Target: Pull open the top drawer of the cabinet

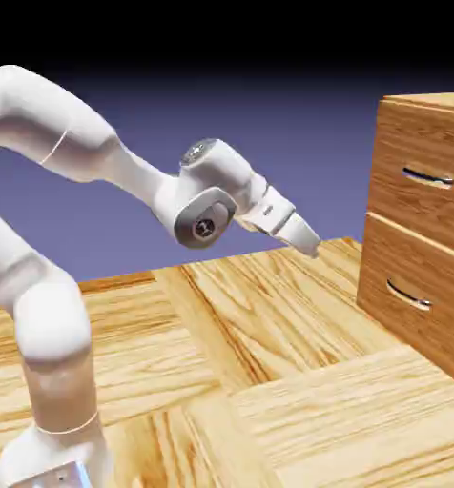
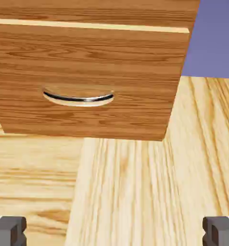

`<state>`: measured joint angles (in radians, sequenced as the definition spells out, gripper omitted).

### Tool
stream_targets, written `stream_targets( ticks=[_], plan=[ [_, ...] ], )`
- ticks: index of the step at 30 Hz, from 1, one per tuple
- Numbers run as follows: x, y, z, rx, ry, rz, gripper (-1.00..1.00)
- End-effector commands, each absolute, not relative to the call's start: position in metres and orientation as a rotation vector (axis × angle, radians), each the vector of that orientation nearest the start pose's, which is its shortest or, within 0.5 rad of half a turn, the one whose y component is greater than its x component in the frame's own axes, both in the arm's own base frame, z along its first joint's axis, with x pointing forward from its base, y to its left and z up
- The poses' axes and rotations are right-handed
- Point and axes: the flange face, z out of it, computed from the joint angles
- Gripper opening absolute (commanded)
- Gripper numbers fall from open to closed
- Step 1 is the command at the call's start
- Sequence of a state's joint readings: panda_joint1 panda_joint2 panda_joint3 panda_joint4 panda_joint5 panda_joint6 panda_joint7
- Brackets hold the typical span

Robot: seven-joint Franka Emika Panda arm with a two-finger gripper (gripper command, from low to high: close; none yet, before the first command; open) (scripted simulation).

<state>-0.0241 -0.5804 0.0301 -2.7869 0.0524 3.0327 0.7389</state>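
Plainly, my gripper was empty, its two grey tips standing wide apart at the bottom edge of the hand view, with nothing but floor between them. My hand pointed down and toward the cabinet, well apart from it and lower than the upper handle. Both drawers looked shut. The top drawer sat above the lower drawer, and its thin curved bar was out of my hand's own view; only the lower handle showed whole there.

That was the likeliest trap, I judged: the two fronts matched, so if I simply went where my hand was aimed, I could have hooked the wrong one. I needed to rise and level out first. Coming in tilted, my fingers could have struck the wood or slid off the slim bar, and a shallow grip could have slipped once I pulled.

Beneath lay a pale wood floor in patches of differing grain, and behind everything a plain blue-violet backdrop darkened to black at the top.
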Motion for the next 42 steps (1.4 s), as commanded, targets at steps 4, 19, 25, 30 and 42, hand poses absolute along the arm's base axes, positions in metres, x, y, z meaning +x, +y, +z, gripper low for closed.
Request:
stream_targets(
  ticks=[4,19,25,30,42],
  plan=[
    [0.397,-0.018,0.521,-2.257,1.151,-1.153,1.0],
    [0.389,-0.02,0.666,-1.611,1.41,-1.325,1.0],
    [0.393,0.003,0.7,-1.407,1.415,-1.331,1.0],
    [0.405,0.028,0.714,-1.269,1.399,-1.309,1.0],
    [0.476,0.09,0.694,-1.039,1.357,-1.163,1.0]
  ],
)
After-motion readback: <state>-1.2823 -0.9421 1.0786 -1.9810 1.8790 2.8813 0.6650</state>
